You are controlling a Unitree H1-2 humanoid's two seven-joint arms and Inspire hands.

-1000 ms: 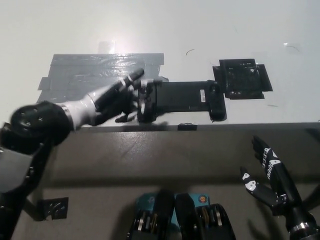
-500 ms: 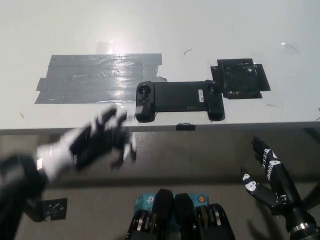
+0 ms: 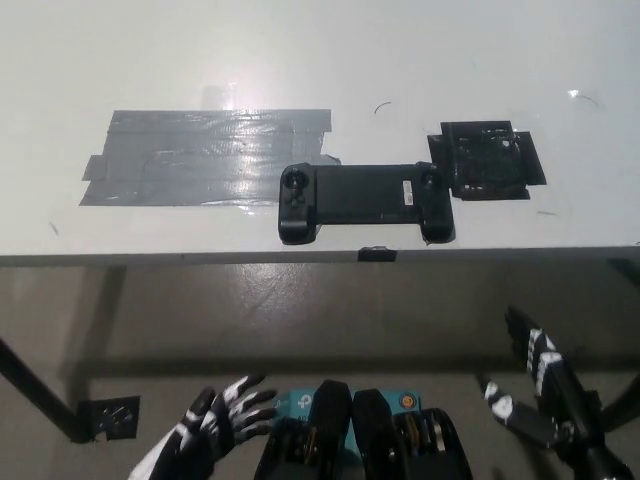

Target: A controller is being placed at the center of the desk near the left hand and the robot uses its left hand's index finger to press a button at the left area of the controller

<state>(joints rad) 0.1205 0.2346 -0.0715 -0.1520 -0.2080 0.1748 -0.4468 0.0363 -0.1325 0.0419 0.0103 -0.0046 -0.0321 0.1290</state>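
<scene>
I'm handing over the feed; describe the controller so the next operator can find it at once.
On the white desk, look near the front edge, between the wide grey tape patch and the black square patch. The controller is the long black bar with grips at both ends and a round stick on its left end. Unlike the flat patches beside it, it stands raised off the surface.

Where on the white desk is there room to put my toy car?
The desk is bare beyond the grey tape patch, controller and black tape square, and left of the grey tape. Crowded: the middle strip near the front edge.
</scene>
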